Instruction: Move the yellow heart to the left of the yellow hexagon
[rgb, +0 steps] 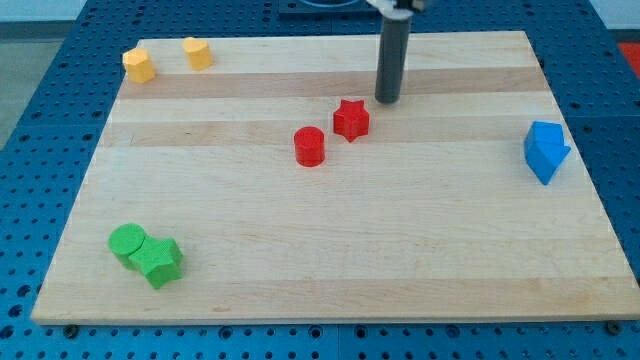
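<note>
A single camera looks down at a slant from the near edge, taking in the whole wooden board (330, 285).

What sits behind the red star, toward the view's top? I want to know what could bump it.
Just behind the red star, up and right, my tip rests on the wooden board, apart from it. No block hides there.

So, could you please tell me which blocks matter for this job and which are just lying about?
For the job: yellow heart; yellow hexagon; my tip, far to their right.

Lying about: red star; red cylinder; blue block; green cylinder; green star.
</note>
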